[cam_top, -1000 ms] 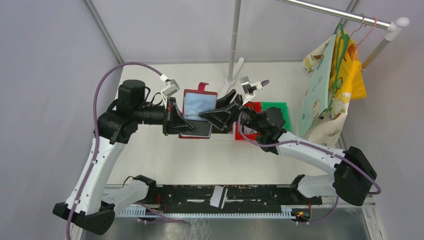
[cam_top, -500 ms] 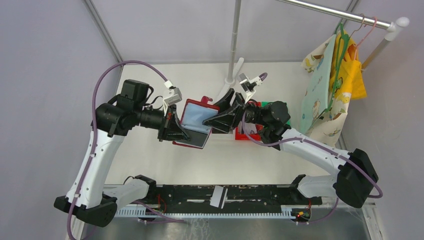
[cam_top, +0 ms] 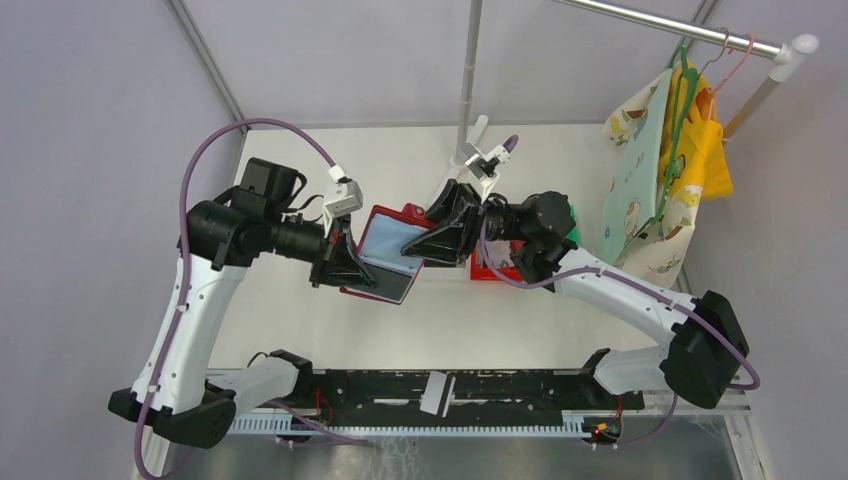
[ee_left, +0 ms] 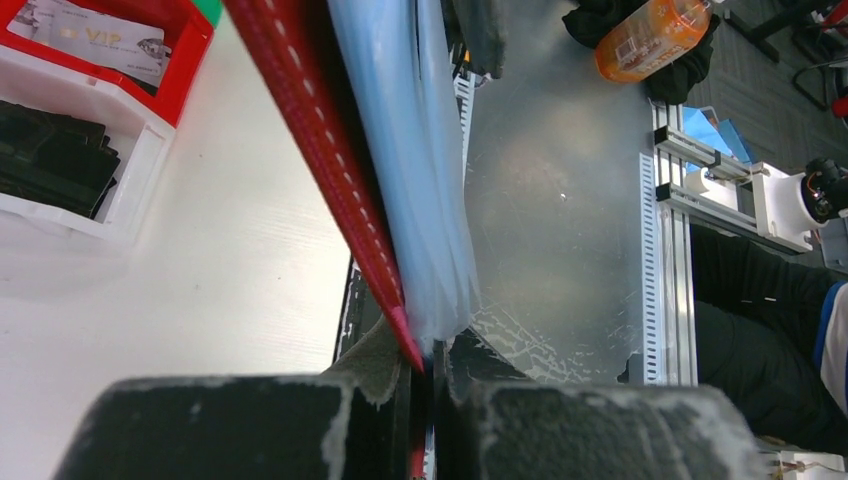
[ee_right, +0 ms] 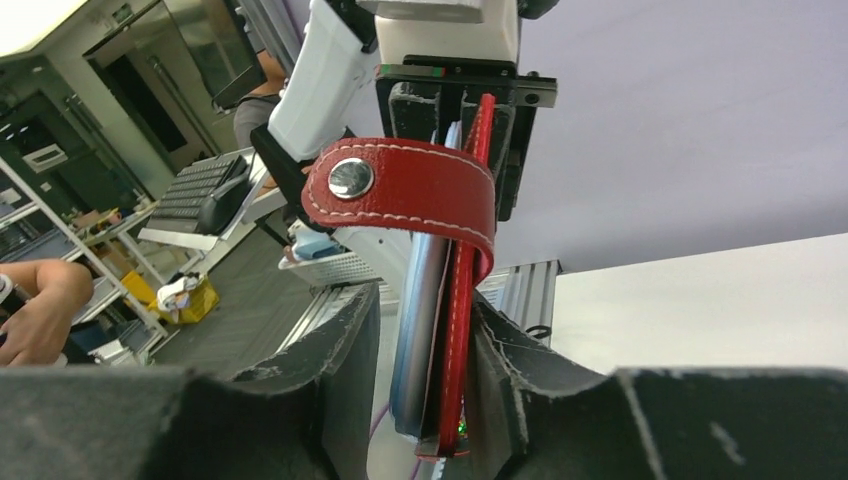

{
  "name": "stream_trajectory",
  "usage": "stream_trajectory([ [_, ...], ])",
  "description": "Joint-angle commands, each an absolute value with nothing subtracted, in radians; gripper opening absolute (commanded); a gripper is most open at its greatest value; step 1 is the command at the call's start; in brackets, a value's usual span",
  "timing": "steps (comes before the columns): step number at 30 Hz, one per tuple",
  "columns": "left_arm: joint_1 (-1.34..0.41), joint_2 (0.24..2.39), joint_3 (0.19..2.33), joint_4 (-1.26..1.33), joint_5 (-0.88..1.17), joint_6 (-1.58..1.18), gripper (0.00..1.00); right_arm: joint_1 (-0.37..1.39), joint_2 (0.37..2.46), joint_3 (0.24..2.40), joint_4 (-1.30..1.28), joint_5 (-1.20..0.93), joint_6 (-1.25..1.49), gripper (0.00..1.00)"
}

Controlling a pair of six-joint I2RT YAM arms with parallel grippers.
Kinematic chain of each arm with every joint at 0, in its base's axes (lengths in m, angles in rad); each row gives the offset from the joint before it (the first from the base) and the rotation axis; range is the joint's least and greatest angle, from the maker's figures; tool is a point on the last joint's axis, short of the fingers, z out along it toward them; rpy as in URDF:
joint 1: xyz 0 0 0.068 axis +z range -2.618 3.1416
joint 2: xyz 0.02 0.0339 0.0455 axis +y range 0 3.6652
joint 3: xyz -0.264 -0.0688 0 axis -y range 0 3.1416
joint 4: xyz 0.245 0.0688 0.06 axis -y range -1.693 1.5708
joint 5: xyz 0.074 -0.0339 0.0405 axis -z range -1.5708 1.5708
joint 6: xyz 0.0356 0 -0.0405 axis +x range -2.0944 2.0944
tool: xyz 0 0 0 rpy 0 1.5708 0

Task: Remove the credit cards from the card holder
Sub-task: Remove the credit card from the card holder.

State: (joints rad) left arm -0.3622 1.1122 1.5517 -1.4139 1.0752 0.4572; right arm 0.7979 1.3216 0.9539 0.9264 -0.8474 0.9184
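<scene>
Metal stud (ee_right: 350,178) on red tab (ee_right: 430,200), right wrist view only

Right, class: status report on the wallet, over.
Left gripper shut on card holder edge. Right gripper astride its tab end, grip unclear. Nothing blocking.

A white desk (cam_top: 420,320) is carrying a red plastic bin (cam_top: 484,272) just right of centre in the top view. At the left wrist view's upper left, a white plastic bin (ee_left: 130,190) is sitting against that red bin. At the top view's upper right, a steel rail (cam_top: 680,28) is holding a patterned cloth (cam_top: 630,200) and a yellow cloth (cam_top: 708,150). An orange bottle (ee_left: 650,35) is lying at the left wrist view's top right.
</scene>
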Motion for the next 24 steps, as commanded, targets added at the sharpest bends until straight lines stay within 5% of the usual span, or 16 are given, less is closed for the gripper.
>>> stream_trajectory([
  [1, -0.364, 1.128, 1.602, -1.463, 1.098, 0.545, 0.02, 0.802, 1.315, 1.025, 0.911, -0.936, 0.885, 0.39],
  [4, -0.364, 1.129, 1.605, -1.456, 1.099, 0.547, 0.05, 0.802, 1.318, 1.037, 0.926, -0.904, 0.897, 0.07],
  [5, -0.364, 1.127, 1.603, -1.437, 1.103, 0.53, 0.15, 0.803, 1.314, 1.024, 0.967, -0.875, 0.919, 0.0],
  [7, -0.365, 1.117, 1.593, -1.364, 1.11, 0.46, 0.38, 0.809, 1.298, 0.968, 1.125, -0.784, 0.977, 0.0],
  [11, -0.364, 1.055, 1.492, -1.044, 1.12, 0.145, 0.62, 0.828, 1.266, 0.873, 1.323, -0.569, 1.03, 0.0],
  [16, -0.364, 0.909, 1.29, -0.571, 1.134, -0.259, 0.62, 0.874, 1.245, 0.789, 1.423, -0.359, 1.026, 0.0],
  [24, -0.363, 0.875, 1.268, -0.464, 1.148, -0.385, 0.46, 0.925, 1.232, 0.663, 1.593, -0.162, 0.997, 0.0],
])
